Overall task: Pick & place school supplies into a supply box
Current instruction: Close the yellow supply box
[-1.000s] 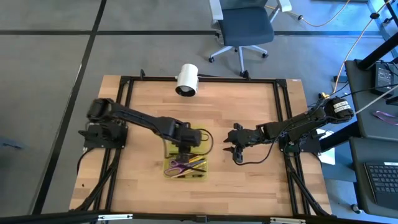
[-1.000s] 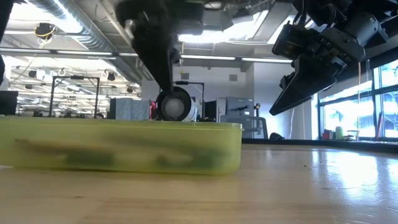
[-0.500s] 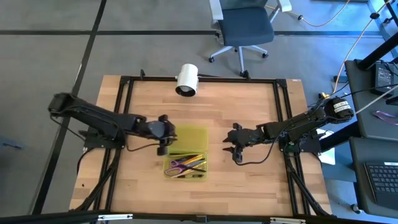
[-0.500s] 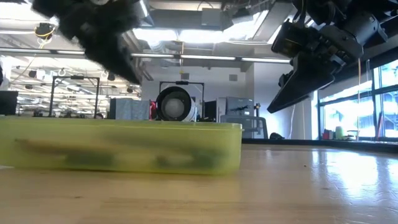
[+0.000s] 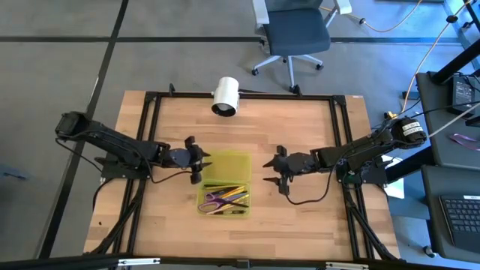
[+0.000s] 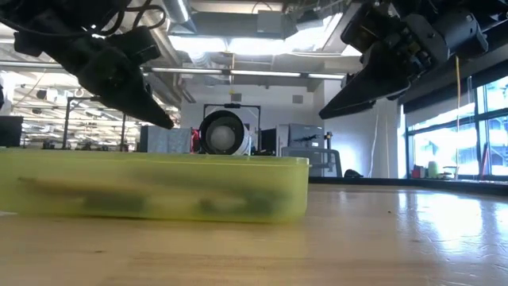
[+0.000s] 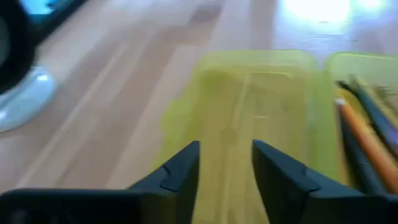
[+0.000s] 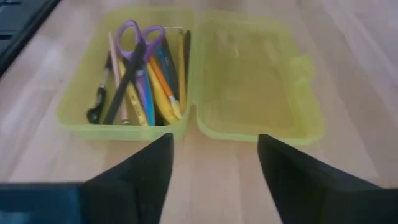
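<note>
Left end effector [image 5: 196, 160] hangs above the desk at the 9 o'clock side of the supply box [image 5: 225, 184], fingers spread w/ a narrow gap, nothing between them. In its wrist view the fingers [image 7: 180, 171] point at the empty lid half.

Supply box sits mid-desk, open flat: lid half toward 12 o'clock, filled half toward 6. School supplies [image 8: 140, 74] all lie in the filled half, purple-handled scissors [image 8: 138, 46] on top of pens and pencils. No loose item visible on the desk.

Right end effector [image 5: 274, 169] is at the box's 3 o'clock side, clear of it, fingers spread wide, holding nothing.

Judgement: packing looks done; the step left is prob. closing the lid. To do it well: one arm steadies the filled half, the other gets under the lid's far edge and swings it over the hinge slowly, so nothing sticks over the rim or shifts.

Desk [image 5: 307, 127] is light wood, black frame. White cylinder [image 5: 224, 96] at 12 o'clock edge. Beyond: grey floor, office chair [image 5: 296, 34], workstation at 3 o'clock.
</note>
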### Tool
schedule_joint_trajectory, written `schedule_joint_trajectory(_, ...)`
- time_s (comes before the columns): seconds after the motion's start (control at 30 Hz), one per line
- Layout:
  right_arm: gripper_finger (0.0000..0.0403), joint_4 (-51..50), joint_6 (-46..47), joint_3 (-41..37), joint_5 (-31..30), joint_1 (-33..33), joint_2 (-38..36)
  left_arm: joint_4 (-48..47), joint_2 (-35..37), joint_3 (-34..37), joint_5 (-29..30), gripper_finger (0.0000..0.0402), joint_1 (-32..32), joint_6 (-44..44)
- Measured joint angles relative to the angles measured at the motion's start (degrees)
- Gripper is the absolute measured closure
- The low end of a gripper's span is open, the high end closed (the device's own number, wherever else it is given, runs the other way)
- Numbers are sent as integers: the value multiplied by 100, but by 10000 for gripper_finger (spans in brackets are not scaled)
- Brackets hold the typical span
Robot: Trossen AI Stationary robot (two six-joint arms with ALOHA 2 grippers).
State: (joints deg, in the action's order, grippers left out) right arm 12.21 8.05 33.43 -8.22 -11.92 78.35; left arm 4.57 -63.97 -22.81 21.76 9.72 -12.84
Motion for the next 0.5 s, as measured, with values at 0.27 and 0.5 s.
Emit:
schedule_joint_trajectory(0.27, 67, 61, -115, -2, -730, 2, 0, 32, -1, -28, 484, 173, -101, 564)
schedule_joint_trajectory(0.5, 43, 105, -108, 0, -871, 2, 0, 318, 20, -49, 421, 162, -125, 923)
